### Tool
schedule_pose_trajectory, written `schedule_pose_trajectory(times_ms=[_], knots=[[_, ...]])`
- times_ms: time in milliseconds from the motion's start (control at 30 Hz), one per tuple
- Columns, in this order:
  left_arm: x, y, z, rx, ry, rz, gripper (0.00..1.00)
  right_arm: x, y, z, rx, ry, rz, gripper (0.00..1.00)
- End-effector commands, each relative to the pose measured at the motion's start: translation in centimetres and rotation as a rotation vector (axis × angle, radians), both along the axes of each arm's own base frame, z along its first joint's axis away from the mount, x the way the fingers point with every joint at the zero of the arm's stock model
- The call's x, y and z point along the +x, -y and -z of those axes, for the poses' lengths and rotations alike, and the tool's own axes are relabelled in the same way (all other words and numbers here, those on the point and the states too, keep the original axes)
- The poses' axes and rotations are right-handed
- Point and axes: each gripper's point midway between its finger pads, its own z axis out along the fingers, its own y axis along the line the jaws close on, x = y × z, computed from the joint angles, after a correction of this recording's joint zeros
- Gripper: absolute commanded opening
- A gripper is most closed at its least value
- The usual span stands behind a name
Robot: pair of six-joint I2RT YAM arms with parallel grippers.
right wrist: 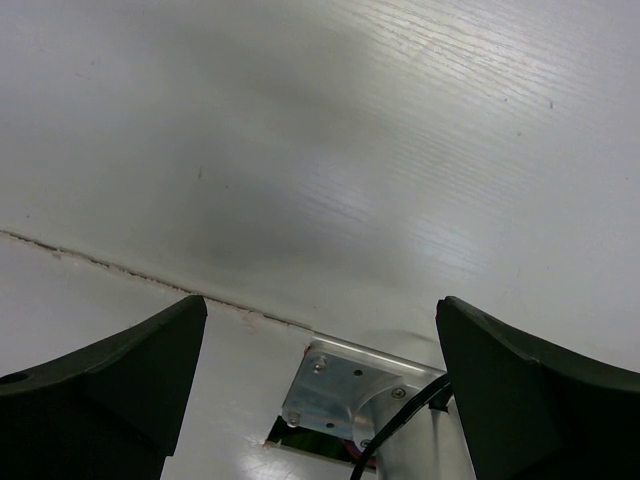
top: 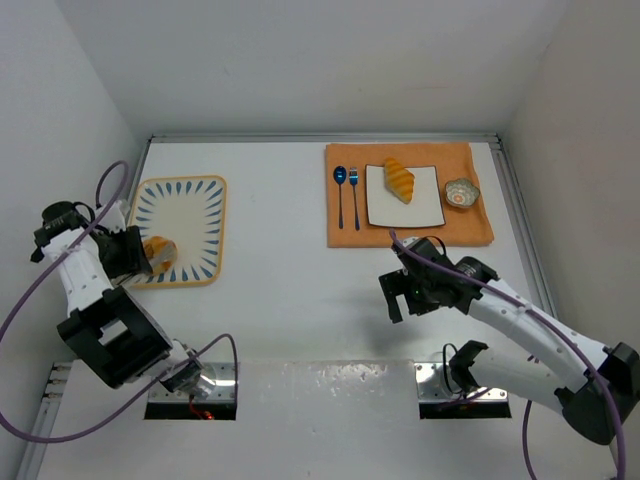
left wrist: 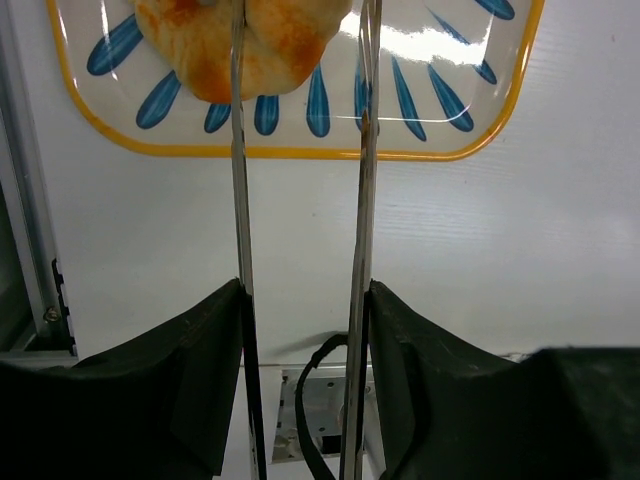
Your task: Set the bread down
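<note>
A rounder golden bun (top: 160, 249) sits at the near-left corner of a blue-patterned tray (top: 190, 215). My left gripper (top: 148, 254) is at the bun; in the left wrist view its thin metal blades (left wrist: 238, 200) run up around the bun (left wrist: 200, 50) at the tray's yellow rim (left wrist: 300, 153), narrowly spaced, not yet closed on it. A striped croissant (top: 399, 180) lies on a white square plate (top: 425, 205) on the orange mat. My right gripper (top: 396, 296) is open and empty over bare table (right wrist: 320, 300).
An orange placemat (top: 345, 232) at the back right carries a spoon (top: 340, 195), a fork (top: 354, 195) and a small patterned bowl (top: 461, 193). Metal mounting plates (right wrist: 350, 385) sit at the near table edge. White walls enclose the table.
</note>
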Motion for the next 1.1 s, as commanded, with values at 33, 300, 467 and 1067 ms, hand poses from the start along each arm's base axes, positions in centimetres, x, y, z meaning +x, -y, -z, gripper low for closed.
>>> schedule_pose_trajectory(times_ms=[33, 300, 467, 1067], knots=[[1.8, 0.1, -0.8, -0.014, 0.035, 0.033, 0.55, 1.2, -0.4, -1.6, 0.007, 0.049, 0.016, 0.97], [1.6, -1.4, 1.1, 0.07, -0.026, -0.01, 0.49, 1.2, -0.2, -1.5, 0.001, 0.051, 0.022, 0.97], [1.4, -1.4, 1.7, 0.077, -0.051, 0.001, 0.22, 1.4, -0.2, -1.8, 0.0, 0.064, 0.021, 0.97], [5.7, 2.8, -7.8, 0.015, 0.224, 0.153, 0.0, 0.7, 0.8, -1.9, 0.002, 0.082, 0.068, 0.97]])
